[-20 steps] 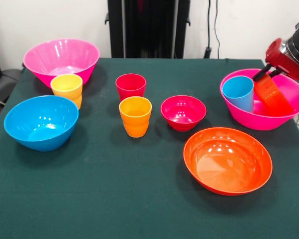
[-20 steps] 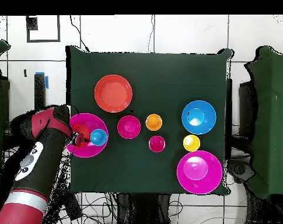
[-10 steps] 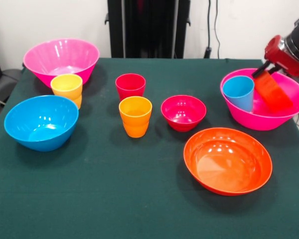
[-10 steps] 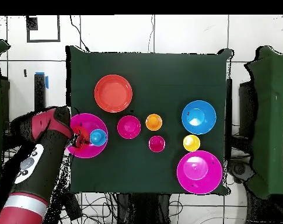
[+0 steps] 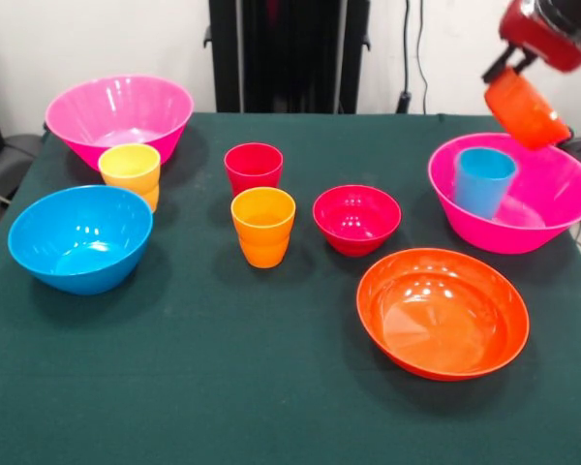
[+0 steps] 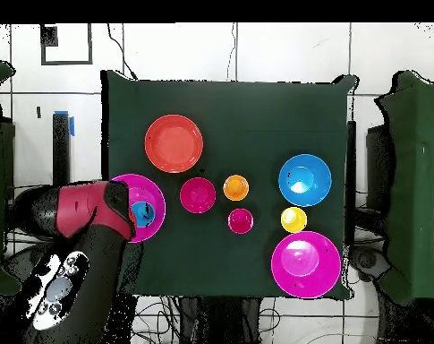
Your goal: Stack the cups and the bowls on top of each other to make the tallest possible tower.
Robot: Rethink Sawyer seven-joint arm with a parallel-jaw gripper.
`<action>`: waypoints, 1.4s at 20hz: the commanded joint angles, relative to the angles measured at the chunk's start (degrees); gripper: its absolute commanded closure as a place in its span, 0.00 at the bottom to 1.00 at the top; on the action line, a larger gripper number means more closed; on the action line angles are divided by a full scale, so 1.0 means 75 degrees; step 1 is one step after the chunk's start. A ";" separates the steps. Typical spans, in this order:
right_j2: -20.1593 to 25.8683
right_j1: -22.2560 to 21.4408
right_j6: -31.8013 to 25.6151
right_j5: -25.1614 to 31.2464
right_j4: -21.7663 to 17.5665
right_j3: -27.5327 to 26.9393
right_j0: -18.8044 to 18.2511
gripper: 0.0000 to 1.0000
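Note:
My gripper point(image 5: 504, 68) is at the top right of the front view, shut on the rim of the small orange bowl point(image 5: 526, 108), which hangs tilted in the air. Below it a large pink bowl point(image 5: 554, 221) holds the upright blue cup point(image 5: 483, 181). In the overhead view my arm point(image 6: 86, 224) covers the left part of this pink bowl point(image 6: 155, 192); the blue cup point(image 6: 144, 213) peeks out. Standing apart on the cloth are the red cup point(image 5: 253, 167), orange cup point(image 5: 263, 226), yellow cup point(image 5: 131, 172), crimson bowl point(image 5: 356, 219), wide orange bowl point(image 5: 443, 312), blue bowl point(image 5: 80, 237) and second pink bowl point(image 5: 119, 111).
The green-covered table point(image 5: 223, 387) ends close to the right of the pink bowl with the cup. The black pedestal point(image 5: 289, 53) stands behind the far edge.
The gripper has lifted the small orange bowl up out of the right pink bowl. The blue cup has shifted from the bowl's left wall toward its middle.

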 commanded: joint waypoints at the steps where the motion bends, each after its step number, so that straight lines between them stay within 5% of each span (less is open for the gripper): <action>1: 0.1620 -0.1273 -0.1914 -0.0760 -0.0141 0.1413 -0.0614 1.00; 10: 0.3115 -0.1323 -0.2608 -0.2916 -0.0562 0.2176 -0.1860 1.00; 15: 0.5239 -0.1469 -0.3275 -0.5078 -0.0528 0.3305 -0.3599 1.00; 18: 0.6053 -0.1697 -0.3368 -0.5016 -0.0822 0.3734 -0.4344 1.00; 22: 0.7904 -0.2531 -0.3916 -0.4551 -0.0860 0.4811 -0.6120 1.00; 24: 0.8522 -0.2477 -0.3855 -0.4655 -0.1114 0.5018 -0.6660 1.00; 28: 0.8817 -0.2132 -0.3552 -0.4650 -0.1762 0.4851 -0.6902 1.00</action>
